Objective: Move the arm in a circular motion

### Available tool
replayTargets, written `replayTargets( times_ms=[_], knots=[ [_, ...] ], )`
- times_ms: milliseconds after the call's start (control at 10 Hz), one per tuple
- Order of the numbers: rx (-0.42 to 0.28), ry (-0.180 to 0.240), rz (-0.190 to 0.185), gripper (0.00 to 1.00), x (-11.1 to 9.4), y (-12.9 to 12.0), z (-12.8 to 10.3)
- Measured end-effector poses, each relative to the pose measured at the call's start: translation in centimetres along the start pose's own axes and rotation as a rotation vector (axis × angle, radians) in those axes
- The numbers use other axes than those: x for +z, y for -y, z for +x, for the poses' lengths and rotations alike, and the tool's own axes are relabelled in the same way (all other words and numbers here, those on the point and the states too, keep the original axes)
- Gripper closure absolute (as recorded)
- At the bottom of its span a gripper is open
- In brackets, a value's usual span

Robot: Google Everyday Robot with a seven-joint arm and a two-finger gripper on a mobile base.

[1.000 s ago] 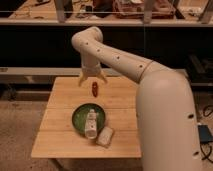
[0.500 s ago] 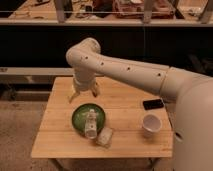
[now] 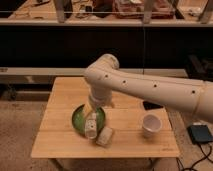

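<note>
Read clock positions on the table (image 3: 60,145) as seen from the camera, with 12 o'clock at the far edge. The arm (image 3: 150,90) enters from 3 o'clock and crosses above the tabletop, then bends down at its rounded joint near the centre. The gripper (image 3: 91,107) hangs over the green bowl (image 3: 77,120), just above the pale bottle (image 3: 91,127) that lies across it. The gripper is spread open, and nothing can be seen held in it. One second ago the gripper was at 12 o'clock of the bowl, over the far half of the table, and the forearm hid the 3 o'clock side. Half a second ago it had swung toward 10 o'clock of the bowl. It has now come round toward 6 o'clock, onto the bowl itself. The forearm is clear of the white cup (image 3: 151,125) but partly hides the dark flat object (image 3: 151,105). Treat this as an arc in progress, judged to be part of the circle and not yet closed. To complete the loop, expect the path to run through 3 o'clock and back to 12 o'clock. Note that the gripper is close to the bottle, and a second pale container (image 3: 105,136) lies at 5 o'clock of the bowl. A low pass could knock either one.
</note>
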Motion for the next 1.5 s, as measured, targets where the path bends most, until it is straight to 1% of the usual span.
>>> replayTargets(
  times_ms=[200, 300, 400, 500, 600, 700, 800, 900, 1000, 1200, 1300, 1400, 1500],
  knots=[
    [0.044, 0.012, -0.001, 0.20, -0.1, -2.9, -2.0],
    [0.106, 0.020, 0.005, 0.20, -0.1, -5.8, -2.9],
    [0.182, 0.034, 0.005, 0.20, 0.2, -9.1, -3.3],
    [0.255, 0.054, -0.005, 0.20, 0.7, -12.3, -3.5],
    [0.316, 0.074, -0.027, 0.20, 1.2, -14.9, -3.5],
    [0.414, 0.099, -0.062, 0.20, 1.9, -18.7, -3.0],
    [0.483, 0.105, -0.091, 0.20, 2.1, -21.2, -2.3],
    [0.563, 0.100, -0.105, 0.20, 1.7, -23.5, -0.8],
    [0.634, 0.086, -0.113, 0.20, 0.9, -25.0, 1.7],
    [0.677, 0.063, -0.107, 0.20, -0.6, -24.4, 6.1],
    [0.682, 0.057, -0.102, 0.20, -1.3, -23.1, 8.7],
    [0.658, 0.059, -0.093, 0.20, -1.4, -20.0, 11.8],
    [0.628, 0.064, -0.082, 0.20, -1.1, -17.6, 13.4]
  ],
)
